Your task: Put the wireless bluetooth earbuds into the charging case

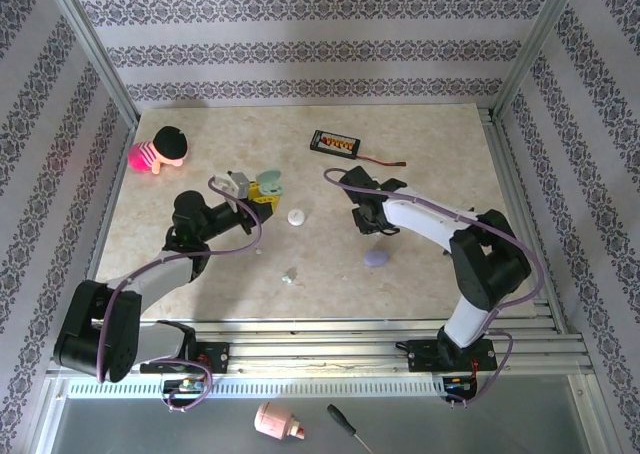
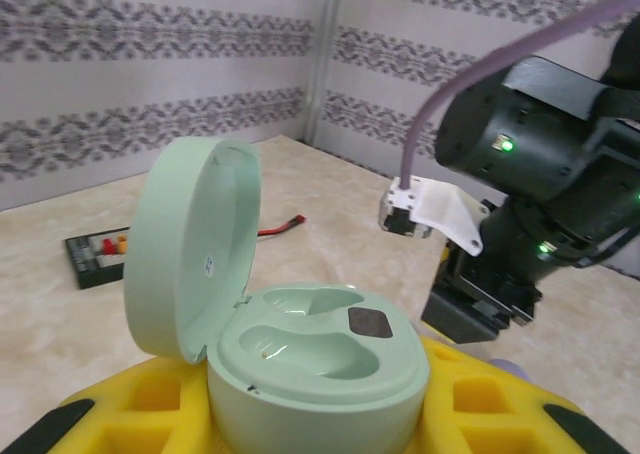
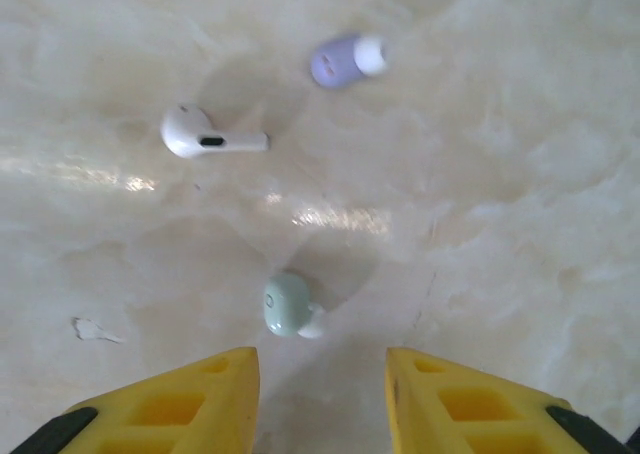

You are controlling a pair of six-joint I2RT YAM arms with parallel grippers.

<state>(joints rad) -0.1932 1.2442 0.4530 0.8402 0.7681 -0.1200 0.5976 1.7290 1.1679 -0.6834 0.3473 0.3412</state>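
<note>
Right fingers (image 3: 175,402): yellow, spread apart, gripping nothing, hanging low over the pale marbled counter (image 3: 520,234).
Left fingers (image 2: 490,399): yellow, clamped on the base of the mint-green pebble-shaped charging case (image 2: 320,359). Its round lid (image 2: 190,249) stands open, and both moulded wells look vacant.
Mint-green bean-sized earbud (image 3: 288,306): on the counter just ahead of the gap between the right fingers, a little off-centre. Its long axis slants across that gap.
White stemmed earbud (image 3: 205,136): farther ahead, stem lying crosswise.
Lavender earbud (image 3: 345,59): farthest ahead of the three.
Nearer arm: the right; the left is occupied with the case.
Case position: left of centre in the top view, well apart from the right fingers.
Next move, as a judgement: a short advance and descent should centre the mint earbud. A slight wrist turn may help the fingers close across its narrow side.
</note>
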